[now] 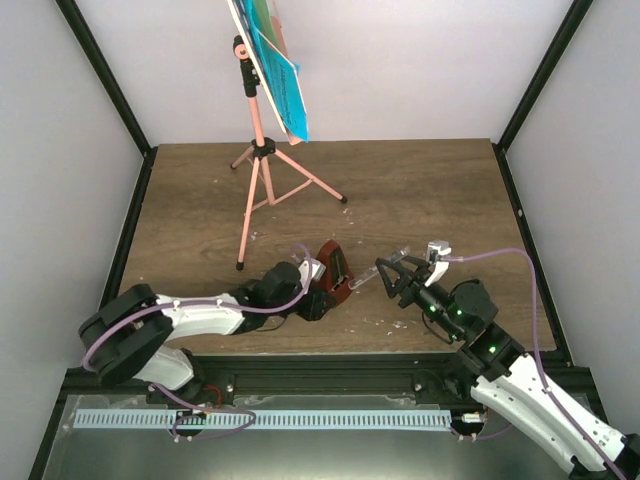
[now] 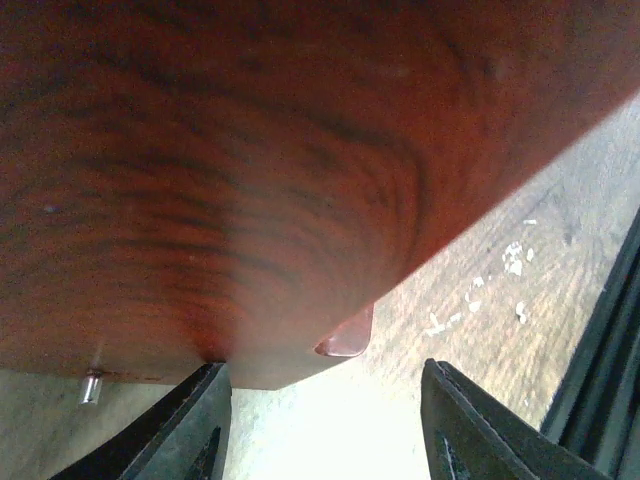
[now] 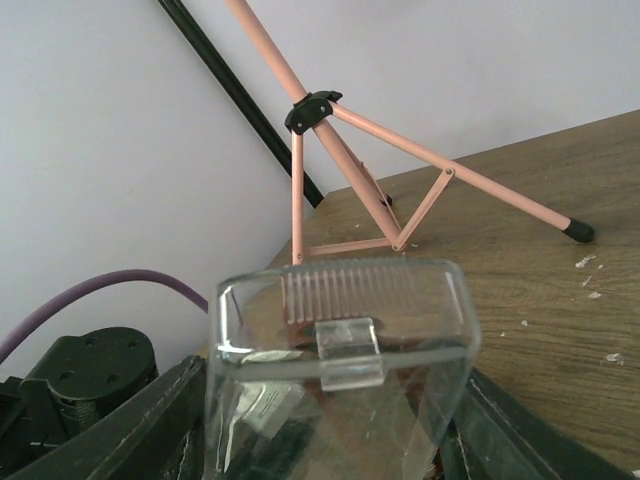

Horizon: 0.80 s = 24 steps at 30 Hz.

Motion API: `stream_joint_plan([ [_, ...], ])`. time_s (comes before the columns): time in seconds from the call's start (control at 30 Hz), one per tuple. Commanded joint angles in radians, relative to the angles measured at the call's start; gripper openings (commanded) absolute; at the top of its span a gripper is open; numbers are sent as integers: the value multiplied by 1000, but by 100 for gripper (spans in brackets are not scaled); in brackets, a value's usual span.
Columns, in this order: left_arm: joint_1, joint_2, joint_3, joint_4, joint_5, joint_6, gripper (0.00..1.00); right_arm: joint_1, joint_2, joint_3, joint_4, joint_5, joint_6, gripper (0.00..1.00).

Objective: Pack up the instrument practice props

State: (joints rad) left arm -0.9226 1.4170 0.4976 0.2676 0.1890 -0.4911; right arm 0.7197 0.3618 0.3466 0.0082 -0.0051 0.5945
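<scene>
The reddish-brown metronome (image 1: 337, 270) lies on the table near the front middle. It fills the left wrist view (image 2: 250, 180). My left gripper (image 1: 318, 298) is open against its near side (image 2: 322, 367): the left finger (image 2: 190, 420) touches it and the right finger (image 2: 480, 420) stands apart. My right gripper (image 1: 398, 272) is shut on the clear plastic cover (image 1: 370, 284), held just right of the metronome; the cover (image 3: 340, 330) sits between both fingers (image 3: 335, 400). The pink tripod music stand (image 1: 258, 150) stands at the back left (image 3: 320, 110) with blue sheet-music pages (image 1: 280, 75) on its desk.
White walls and black frame posts (image 1: 110, 90) enclose the wooden table (image 1: 420, 190). A black rail (image 1: 330, 368) runs along the near edge. Small white scraps (image 1: 385, 322) lie on the wood near the grippers. The stand's feet (image 1: 343, 200) reach towards the table's middle.
</scene>
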Motion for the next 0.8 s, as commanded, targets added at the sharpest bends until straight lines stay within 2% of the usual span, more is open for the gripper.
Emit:
stream_joint_plan([
  [0.0,4,65,60,138,-56,59,54,6,-33,-15,-16,19,-16,49],
  [0.1,5,58,70,125,-48,56,56,5,-22,-22,-7,12,-61,50],
  [0.2,12,-33,45,72,-59,50,62,6,3,-31,10,4,-115,50],
  [0.37,112,-378,-51,-72,-45,-54,77,6,69,-52,74,-18,-215,50],
  [0.43,190,-513,-25,-181,6,-62,84,6,125,-57,115,-41,-268,50],
  [0.5,294,-573,51,-308,119,-22,88,9,181,-61,167,-72,-334,50],
  [0.63,559,-505,236,-527,385,91,89,14,275,-65,268,-97,-440,50],
  [0.7,691,-463,310,-566,462,120,88,16,315,-75,323,-100,-500,51],
  [0.77,800,-437,380,-583,482,130,87,17,353,-80,361,-91,-533,51],
])
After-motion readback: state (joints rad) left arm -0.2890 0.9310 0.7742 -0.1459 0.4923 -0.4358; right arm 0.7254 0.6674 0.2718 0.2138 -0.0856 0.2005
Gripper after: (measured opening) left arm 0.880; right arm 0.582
